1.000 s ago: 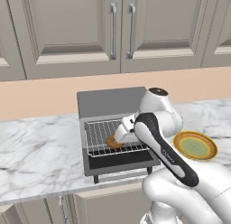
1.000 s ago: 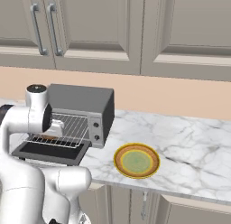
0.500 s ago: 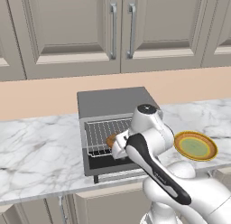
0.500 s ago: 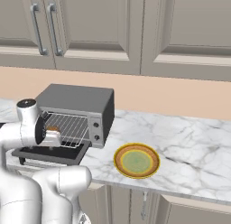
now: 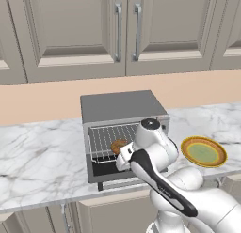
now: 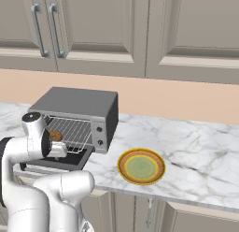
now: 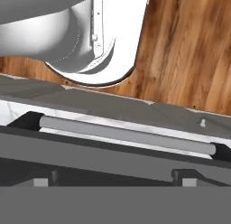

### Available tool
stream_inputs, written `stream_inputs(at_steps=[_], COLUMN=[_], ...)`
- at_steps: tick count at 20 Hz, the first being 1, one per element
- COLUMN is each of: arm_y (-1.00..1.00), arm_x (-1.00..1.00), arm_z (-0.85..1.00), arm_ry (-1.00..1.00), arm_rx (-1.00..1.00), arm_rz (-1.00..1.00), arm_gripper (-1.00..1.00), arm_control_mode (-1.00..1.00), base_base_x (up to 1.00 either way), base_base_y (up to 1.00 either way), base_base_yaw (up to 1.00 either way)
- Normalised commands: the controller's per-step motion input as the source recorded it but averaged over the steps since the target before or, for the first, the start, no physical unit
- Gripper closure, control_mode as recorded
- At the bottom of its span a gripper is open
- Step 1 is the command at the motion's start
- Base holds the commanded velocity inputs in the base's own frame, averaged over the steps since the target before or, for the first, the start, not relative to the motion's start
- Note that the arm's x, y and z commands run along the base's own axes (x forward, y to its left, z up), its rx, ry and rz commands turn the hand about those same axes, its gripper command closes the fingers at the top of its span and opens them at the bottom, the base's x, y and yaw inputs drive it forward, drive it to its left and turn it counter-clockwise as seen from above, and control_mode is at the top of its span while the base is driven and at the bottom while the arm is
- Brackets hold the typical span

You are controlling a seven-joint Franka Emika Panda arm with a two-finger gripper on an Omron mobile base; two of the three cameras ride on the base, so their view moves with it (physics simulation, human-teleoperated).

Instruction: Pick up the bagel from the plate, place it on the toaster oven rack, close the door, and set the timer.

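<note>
The bagel (image 5: 118, 145) is sitting on the toaster oven rack (image 5: 109, 139), with the door (image 5: 123, 182) hanging open toward the near counter (image 5: 37, 166) edge. The end effector (image 5: 122, 160), jaws spread wide and empty, is hovering over its inner face, short of the handle (image 7: 126, 135). I'd push the pulled-out rack back into the oven first; rightward, the plate (image 5: 203, 152) is sitting well apart.

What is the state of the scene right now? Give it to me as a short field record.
bagel: lying on the toaster oven rack
plate: bare, on the marble counter right of the oven
door: down, open
door handle: silver bar, close under the hand camera
claw: open, holding nothing
next step: push the rack into the oven
</note>
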Motion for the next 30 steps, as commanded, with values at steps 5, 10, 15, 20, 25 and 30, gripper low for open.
stream_inputs(at_steps=[5, 10, 15, 20, 25, 30], arm_y=[0.07, 0.1, 0.08, 0.11, 0.18, 0.0], arm_x=[0.49, 0.59, 0.75, 0.74, 0.23, -0.91], arm_z=[-0.16, -0.04, 0.0, 0.02, 0.37, 0.39], arm_ry=[0.0, 0.0, 0.0, -0.04, -0.13, -0.12], arm_rx=[0.0, 0.0, 0.0, 0.0, 0.0, -0.05], arm_rz=[0.0, -0.01, -0.01, 0.0, 0.0, 0.0], arm_gripper=[-1.0, -1.0, -1.0, -1.0, -1.0, -1.0], arm_control_mode=[-1.0, -1.0, -1.0, -1.0, -1.0, -1.0], base_base_x=[0.0, 0.0, 0.0, 0.0, 0.0, 0.0], base_base_y=[0.0, 0.0, 0.0, 0.0, 0.0, 0.0], base_base_yaw=[0.0, 0.0, 0.0, 0.0, 0.0, 0.0])
